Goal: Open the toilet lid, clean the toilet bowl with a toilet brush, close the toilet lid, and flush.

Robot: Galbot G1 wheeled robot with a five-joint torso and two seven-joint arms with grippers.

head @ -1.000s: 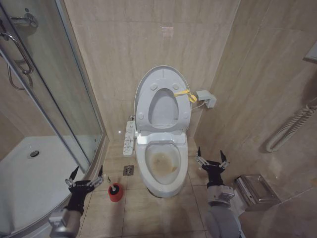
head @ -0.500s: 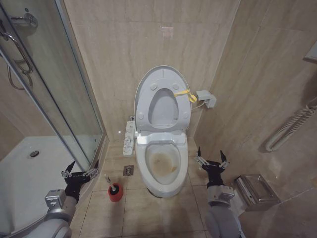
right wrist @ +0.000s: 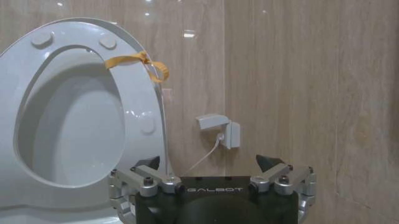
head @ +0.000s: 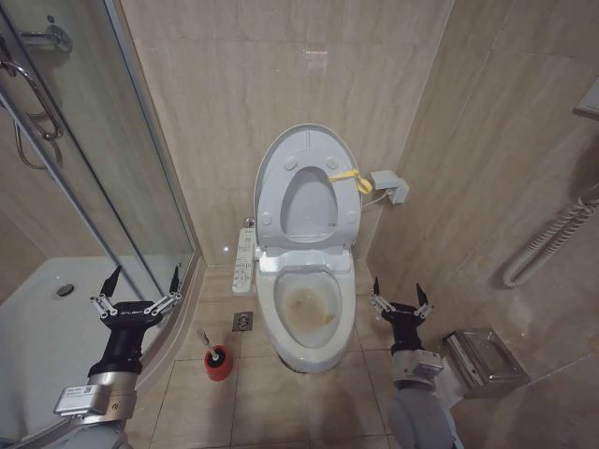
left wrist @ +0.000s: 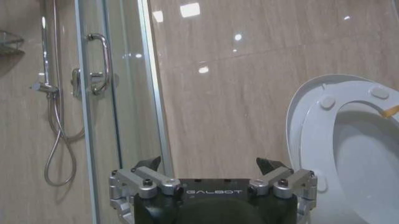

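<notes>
Item 1, far left: shower tray [head: 47, 337] and glass shower door [head: 112, 178]. My left end effector [head: 137, 297] hangs just in front of the door frame, fingers spread wide, nothing held. Risk: a swing of this arm could knock the glass or the raised curb, because it sits so near both.

Item 2, floor left of the toilet: red holder cup [head: 218, 363] with the toilet brush [head: 210, 345] standing in it, thin handle tilted toward the left arm. Risk: I judge the handle a small, slanted target; a grip that comes in off-line could tip the cup or push the brush away.

Item 3, centre: toilet lid [head: 305, 187] already raised against the wall, the seat up with it, a yellow strap [head: 348, 177] looped on the seat's right side. Toilet bowl [head: 312, 313] open below, brown stains inside. Risk: a brush stroke reaching too far back could bump the lid forward and drop it shut.

Item 4, right of the bowl: right end effector [head: 397, 298], fingers wide apart, empty, idle near the rim. Risk: low while it waits, though a careless lift could catch the strap.
</notes>
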